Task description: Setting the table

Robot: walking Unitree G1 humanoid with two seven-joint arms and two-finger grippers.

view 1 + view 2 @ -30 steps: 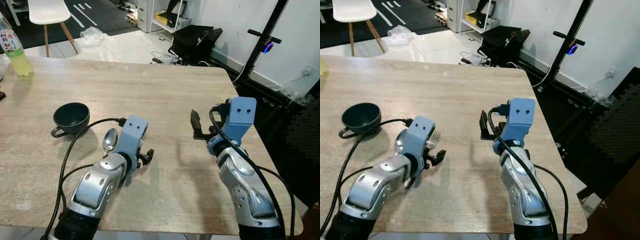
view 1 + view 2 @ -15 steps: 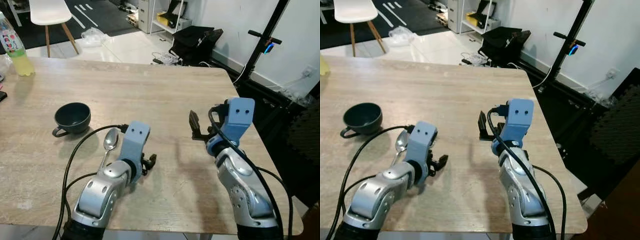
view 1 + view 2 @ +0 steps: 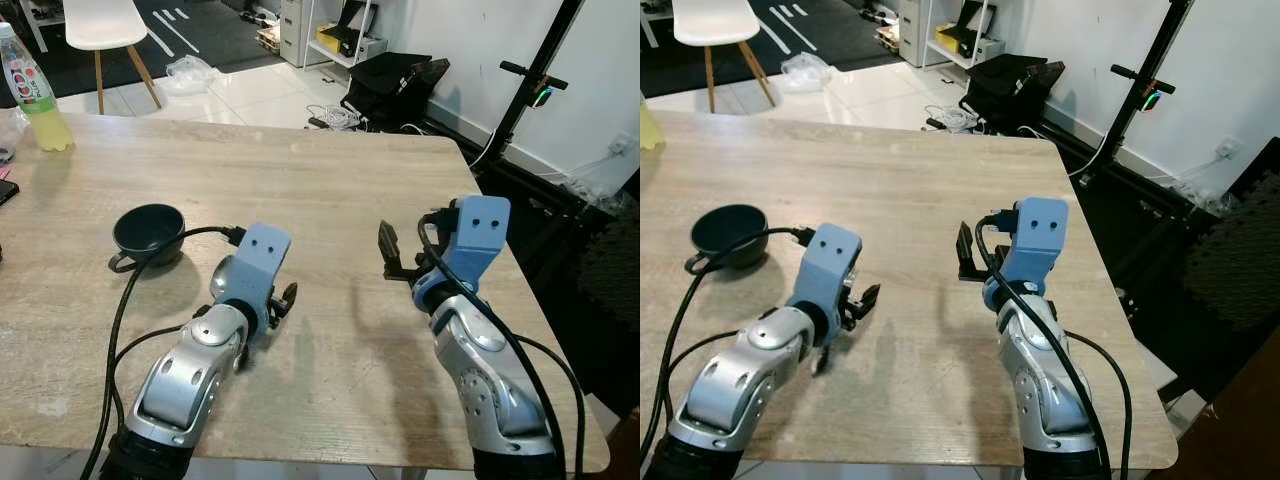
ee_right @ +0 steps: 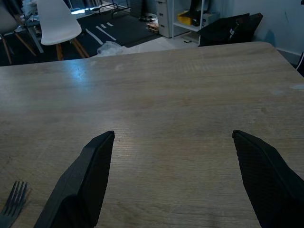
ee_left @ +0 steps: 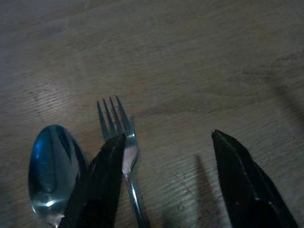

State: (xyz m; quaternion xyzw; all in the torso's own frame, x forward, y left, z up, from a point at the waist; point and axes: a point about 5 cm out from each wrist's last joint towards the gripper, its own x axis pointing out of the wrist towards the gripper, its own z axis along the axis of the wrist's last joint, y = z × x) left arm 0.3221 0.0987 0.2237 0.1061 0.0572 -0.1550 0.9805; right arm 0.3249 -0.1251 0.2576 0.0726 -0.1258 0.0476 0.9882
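Our left gripper (image 5: 164, 180) hangs low over the counter (image 3: 330, 180), jaws spread; the fork (image 5: 121, 142) lies partly under one of them, the spoon (image 5: 50, 173) just outside. Closing now, we might pin or skid the fork. Our right gripper (image 4: 173, 178) hovers, jaws apart, empty.

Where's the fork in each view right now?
Left eye, right eye: hidden under the left arm.
Left wrist: fork against one finger, beside the spoon.
Right wrist: its tines beside a right gripper finger.
Shared landmark: the open left gripper over it.
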